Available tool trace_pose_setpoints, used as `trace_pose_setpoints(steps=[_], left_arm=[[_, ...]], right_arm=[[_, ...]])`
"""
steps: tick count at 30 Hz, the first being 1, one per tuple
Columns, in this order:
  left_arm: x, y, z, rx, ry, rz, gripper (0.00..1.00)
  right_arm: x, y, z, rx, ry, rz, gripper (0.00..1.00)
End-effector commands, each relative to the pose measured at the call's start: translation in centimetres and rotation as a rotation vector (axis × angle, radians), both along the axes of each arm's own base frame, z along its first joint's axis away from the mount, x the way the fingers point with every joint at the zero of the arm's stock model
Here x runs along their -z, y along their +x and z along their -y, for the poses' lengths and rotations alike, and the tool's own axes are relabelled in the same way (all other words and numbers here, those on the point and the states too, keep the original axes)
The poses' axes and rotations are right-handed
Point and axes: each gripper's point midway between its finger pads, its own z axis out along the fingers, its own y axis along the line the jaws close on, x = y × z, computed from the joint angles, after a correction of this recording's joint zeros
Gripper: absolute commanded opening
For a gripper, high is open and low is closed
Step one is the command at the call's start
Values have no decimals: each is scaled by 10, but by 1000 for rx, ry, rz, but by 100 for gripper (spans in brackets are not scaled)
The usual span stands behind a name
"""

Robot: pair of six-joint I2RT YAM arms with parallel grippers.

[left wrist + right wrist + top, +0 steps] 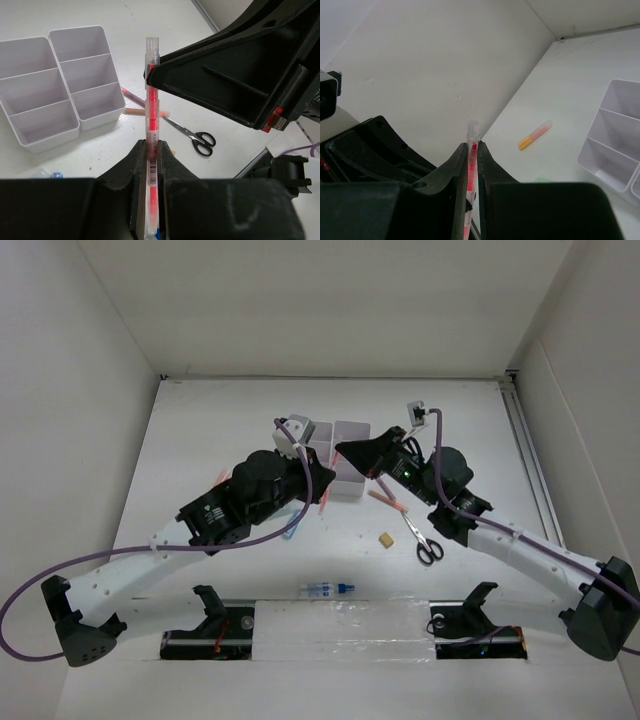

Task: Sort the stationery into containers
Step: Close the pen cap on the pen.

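Note:
A thin red pen (pixel 151 105) is held at both ends. My left gripper (pixel 151 146) is shut on its barcode end. My right gripper (pixel 473 146) is shut on the same pen (pixel 471 150) near its clear cap, so the two grippers meet above the table just in front of the white organizer (pixel 346 490). From above, the pen (pixel 325 497) shows as a pink streak beside the left wrist. The organizer's compartments (pixel 46 141) look empty. Black-handled scissors (pixel 425 540), a tan eraser (pixel 384 538) and a blue-capped bottle (pixel 326 589) lie on the table.
Two more pens (pixel 142 111) lie crossed between the organizer and the scissors (pixel 192 134). An orange and pink pen (pixel 535 135) lies left of the organizer. A small blue tube (pixel 292 533) sits under the left arm. White walls close in three sides.

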Motion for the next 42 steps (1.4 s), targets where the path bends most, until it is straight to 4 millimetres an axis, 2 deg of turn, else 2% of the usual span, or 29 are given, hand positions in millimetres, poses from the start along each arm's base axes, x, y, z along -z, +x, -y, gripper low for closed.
trace_pose_setpoints(steps=[1, 4, 9, 10, 15, 24, 32, 42], left_arm=[[-48, 12, -6, -70, -139, 113, 0], [-48, 15, -9, -95, -137, 117, 0], [-51, 17, -10, -108, -151, 117, 0], [-51, 17, -10, -108, -151, 117, 0], [-45, 19, -6, -110, -143, 102, 0], [-47, 22, -8, -132, -148, 110, 0], [-50, 21, -10, -132, -156, 115, 0], [-50, 22, -12, -140, -148, 122, 0]], right_arm=[[5, -8, -10, -35, -44, -53, 0], [2, -8, -7, -24, -44, -39, 0], [11, -13, -12, -21, -80, -47, 0], [6, -13, -12, -21, -74, -40, 0], [10, -16, -18, -32, -80, -47, 0], [10, -16, -18, -32, -80, -47, 0], [1, -18, -19, -44, -68, -33, 0], [4, -24, -26, -73, -76, -38, 0]])
